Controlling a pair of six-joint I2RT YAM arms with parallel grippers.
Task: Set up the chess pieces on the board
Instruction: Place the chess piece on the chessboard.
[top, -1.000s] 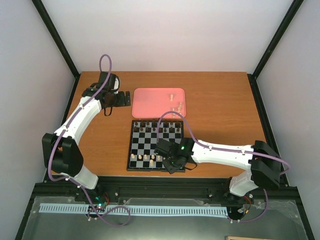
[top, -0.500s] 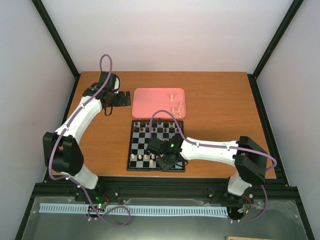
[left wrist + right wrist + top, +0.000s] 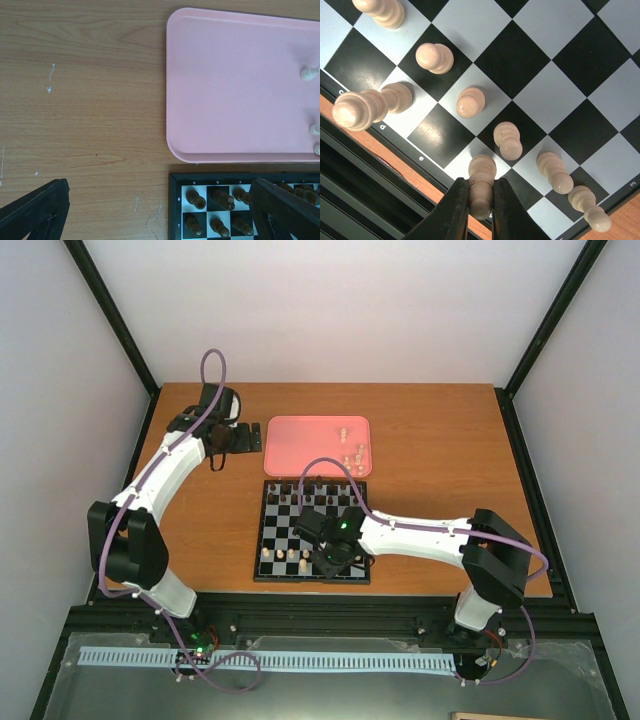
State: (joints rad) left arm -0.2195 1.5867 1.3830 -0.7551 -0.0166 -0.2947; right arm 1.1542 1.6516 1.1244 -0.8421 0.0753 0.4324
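Cream piece (image 3: 482, 169) is pinched in the right gripper (image 3: 481, 192), jaws narrow, at the near edge row of the board (image 3: 285, 530). Other cream pieces (image 3: 470, 101) stand on squares just beside it; a few sit on the pink tray (image 3: 305, 440). Left gripper (image 3: 238, 437) hangs beside the tray, jaws wide, empty.

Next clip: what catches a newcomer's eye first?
The right gripper is shut on a cream piece at the near edge of the board, beside a partial row of cream pieces. Behind the board, a pink tray holds a few more, and the left gripper hangs open beside it.
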